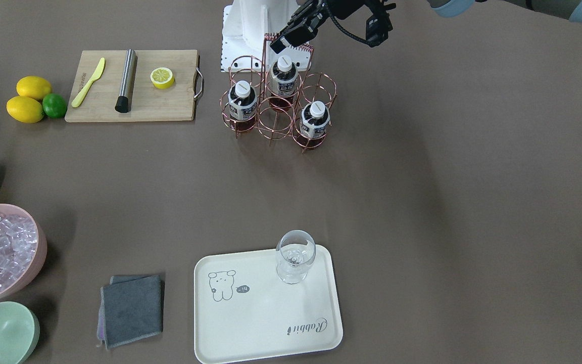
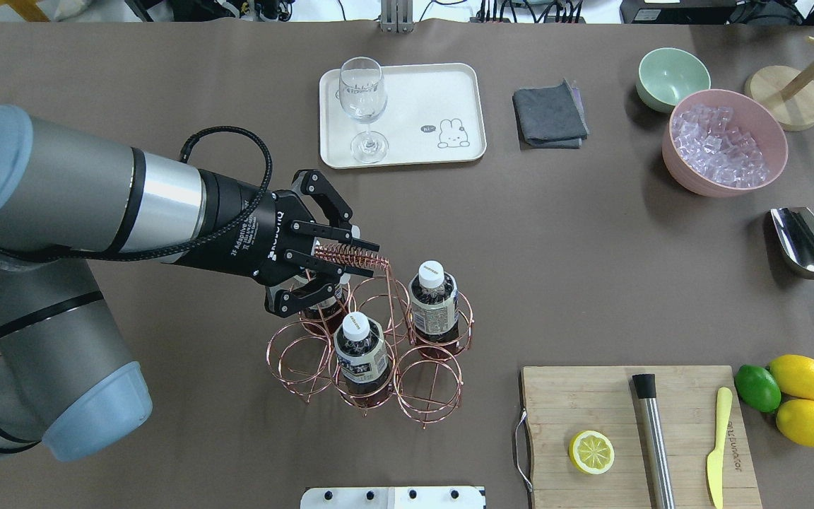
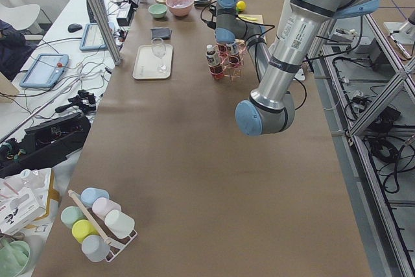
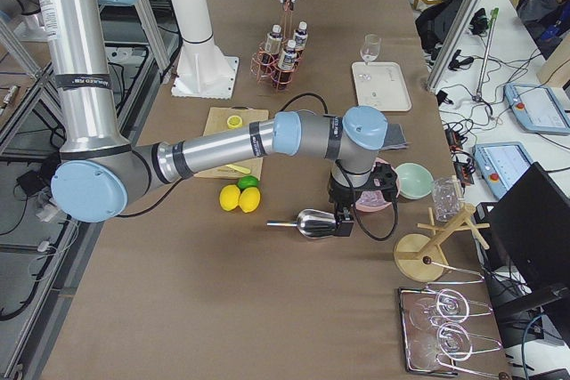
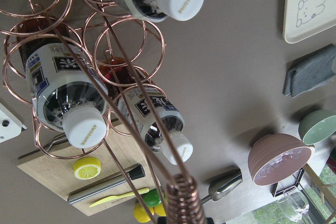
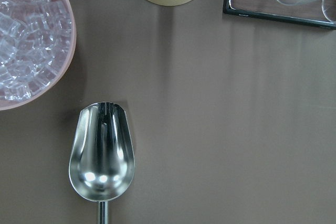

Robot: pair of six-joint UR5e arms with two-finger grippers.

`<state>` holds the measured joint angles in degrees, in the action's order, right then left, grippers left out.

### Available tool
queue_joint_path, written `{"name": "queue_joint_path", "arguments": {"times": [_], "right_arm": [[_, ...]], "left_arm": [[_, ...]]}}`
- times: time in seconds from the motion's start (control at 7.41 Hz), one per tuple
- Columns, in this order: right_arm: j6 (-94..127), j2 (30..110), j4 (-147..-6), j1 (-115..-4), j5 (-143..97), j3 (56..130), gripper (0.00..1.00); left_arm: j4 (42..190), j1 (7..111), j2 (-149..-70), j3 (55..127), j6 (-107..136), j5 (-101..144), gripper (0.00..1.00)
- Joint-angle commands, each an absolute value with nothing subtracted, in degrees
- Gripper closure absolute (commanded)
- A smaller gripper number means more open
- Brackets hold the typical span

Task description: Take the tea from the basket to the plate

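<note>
Three tea bottles stand in the copper wire basket [image 2: 372, 339]: one at its right [image 2: 432, 297], one at its front [image 2: 359, 346], and one [image 2: 322, 304] partly hidden under my left gripper. My left gripper [image 2: 350, 265] is closed on the coiled grip of the basket's handle [image 2: 350, 254], above the bottles. The cream plate [image 2: 442, 92] lies at the far side of the table and carries a clear glass [image 2: 362, 106]. My right gripper [image 4: 343, 215] hangs over the metal scoop [image 6: 101, 150]; it is open.
A cutting board [image 2: 576, 403] holds a lemon half, a steel muddler and a yellow knife, with lemons and a lime [image 2: 757, 387] beside it. A pink bowl of ice [image 2: 725, 141], a green bowl [image 2: 672, 76] and a grey cloth [image 2: 550, 113] lie to the right of the plate.
</note>
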<state>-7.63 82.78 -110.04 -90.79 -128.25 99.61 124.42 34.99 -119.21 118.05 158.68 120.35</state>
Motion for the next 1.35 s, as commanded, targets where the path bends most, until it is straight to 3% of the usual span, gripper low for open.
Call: {"name": "queue_joint_path", "arguments": {"times": [0.0, 0.68, 1.22], "right_arm": [[-7.65, 82.70, -110.13, -90.70, -128.23, 99.67, 0.01], [-3.90, 80.35, -110.04, -86.60, -126.67, 99.75, 0.01], [16.68, 78.22, -110.65, -80.78, -127.00, 108.26, 0.01]], "left_arm": [[125.33, 34.98, -119.09, 117.60, 158.73, 120.32, 1.00], [127.35, 34.98, -118.92, 116.10, 158.73, 120.24, 1.00], [127.53, 35.24, -118.92, 115.84, 158.73, 120.32, 1.00]]}}
